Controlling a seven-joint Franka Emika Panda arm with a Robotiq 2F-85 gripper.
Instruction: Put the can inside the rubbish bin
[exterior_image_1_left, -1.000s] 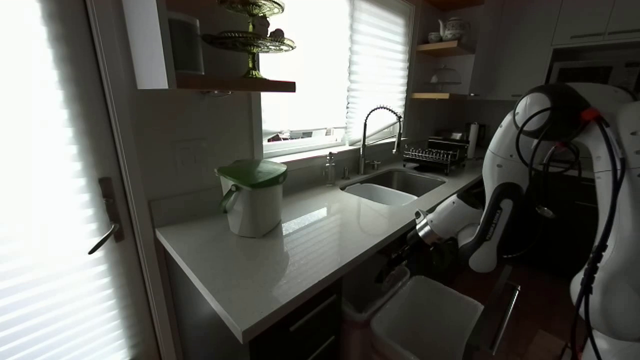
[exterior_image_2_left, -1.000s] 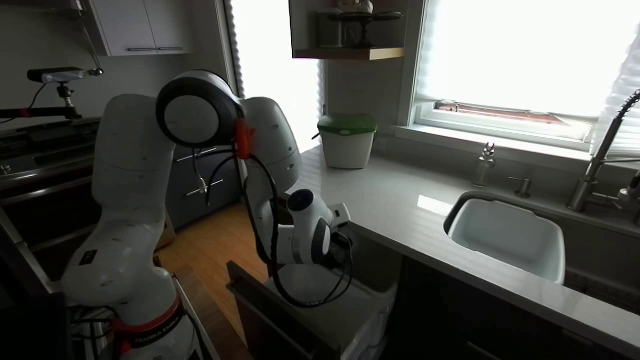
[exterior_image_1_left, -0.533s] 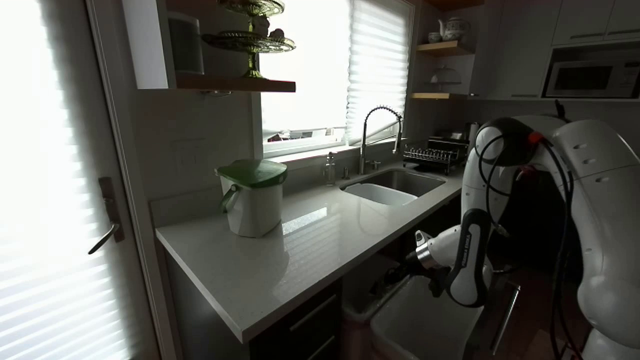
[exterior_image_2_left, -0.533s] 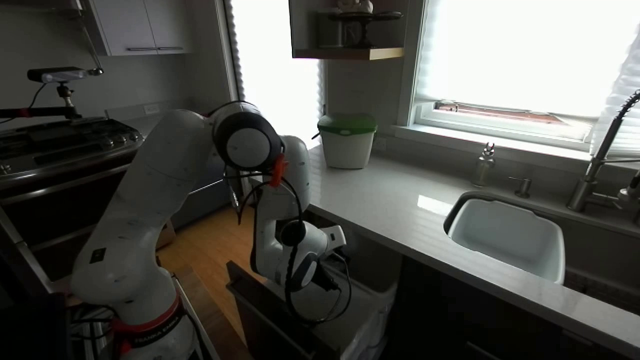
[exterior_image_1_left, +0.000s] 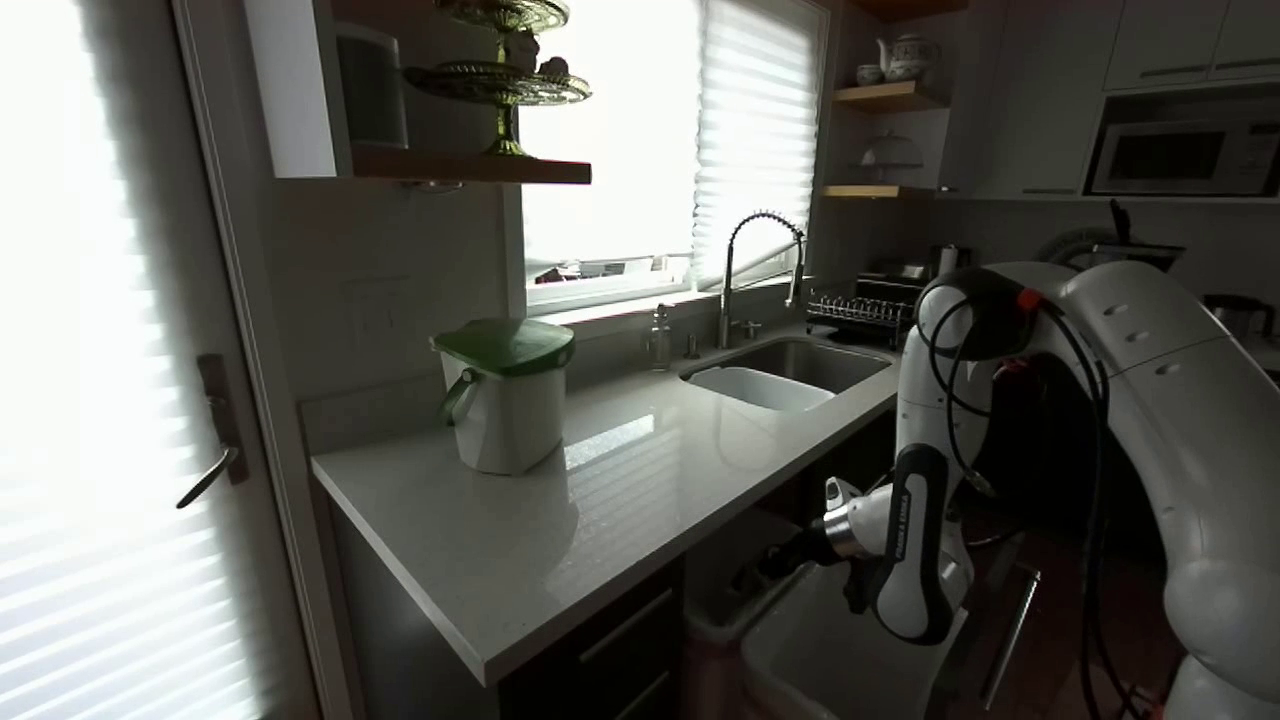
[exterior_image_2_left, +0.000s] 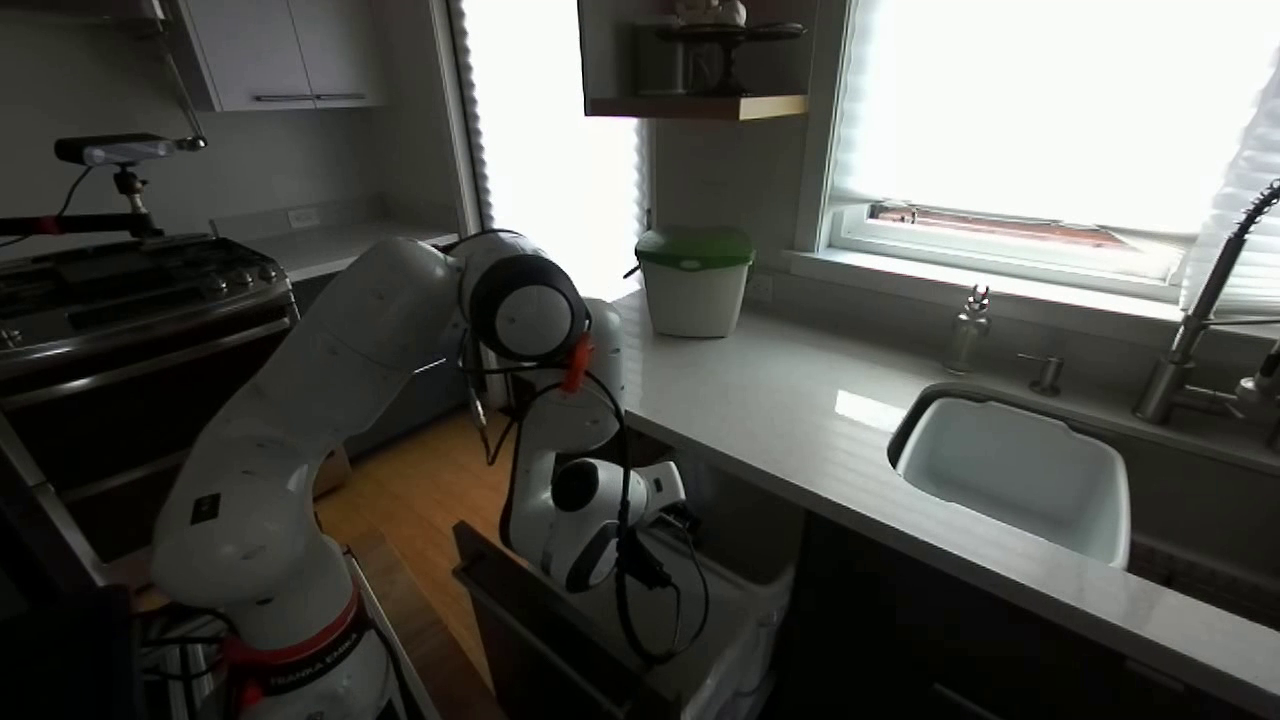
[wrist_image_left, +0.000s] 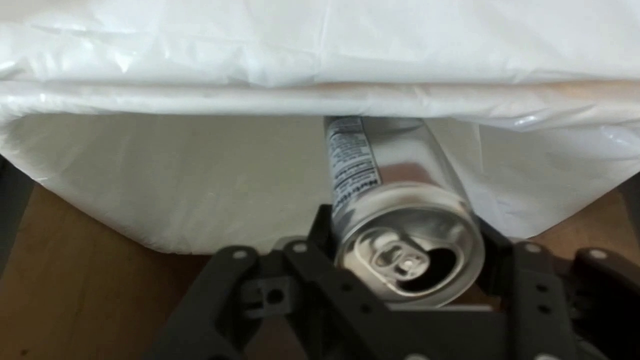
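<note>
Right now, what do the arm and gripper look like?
The arm is white and rounded, with a black joint ring, orange-red fastening, black cables and FRANKA EMIKA lettering. Beyond a silver collar, the gripper is dark, its fingers bearing pale studs.

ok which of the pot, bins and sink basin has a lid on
The white pot on the counter: a green lid covers it, while the bins and the basin show open tops.

Daylight glares through the far window (exterior_image_1_left: 610, 130) and the door (exterior_image_1_left: 90, 360) in both exterior views — the grey wall (exterior_image_1_left: 440, 240) between them dim. A glossy counter (exterior_image_1_left: 620, 520) runs beneath the window; in an exterior view, wooden floor (exterior_image_2_left: 430, 490) shows at left.
</note>
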